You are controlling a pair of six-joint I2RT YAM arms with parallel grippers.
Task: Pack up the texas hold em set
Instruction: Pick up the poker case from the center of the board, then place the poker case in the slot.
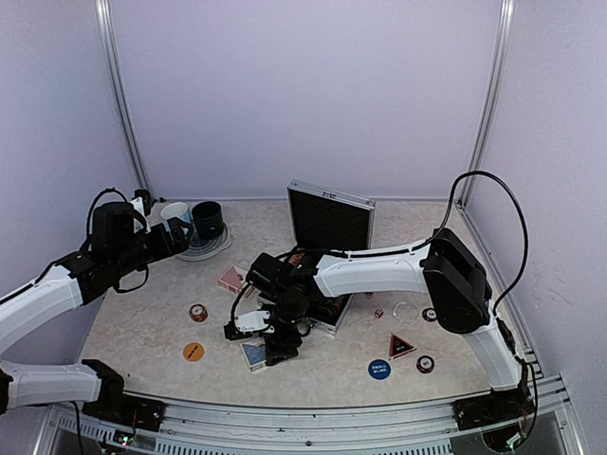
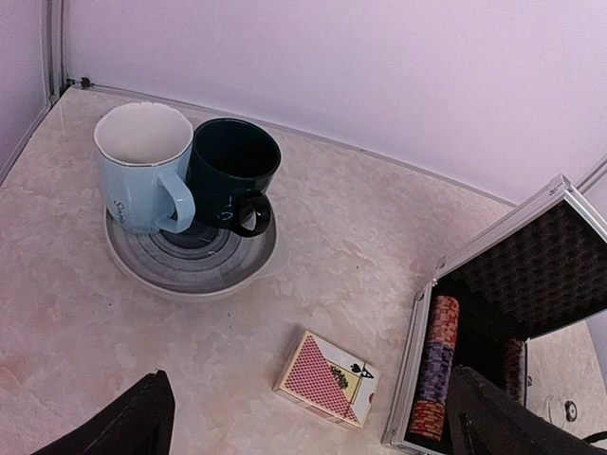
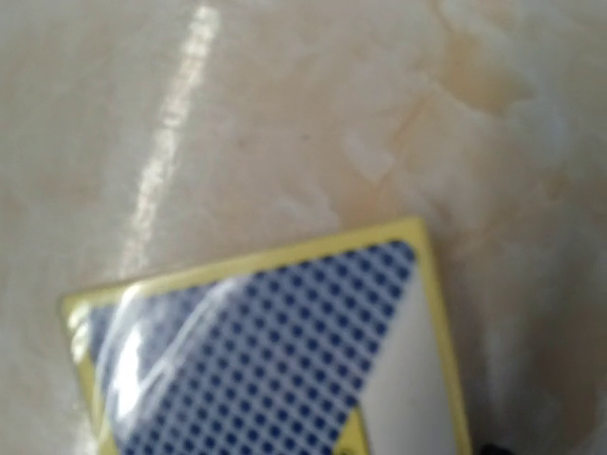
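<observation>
The right gripper point(image 1: 278, 349) hangs close over the blue-backed card deck point(image 3: 275, 360), which lies flat on the table point(image 1: 142, 322); its fingers are apart. Just behind it stands the open silver case point(image 1: 330, 216), lid upright. The left gripper point(image 1: 176, 239), fingers point(image 2: 142, 417) wide apart and empty, hovers high to the left of the red-backed deck point(image 2: 327, 381), with chip rows point(image 2: 434, 365) to its right and the light-blue mug point(image 2: 142, 166) and dark-green mug point(image 2: 232, 171) ahead.

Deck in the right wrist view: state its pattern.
The deck is blue-checked with a yellow border, clearest in the right wrist view.
</observation>
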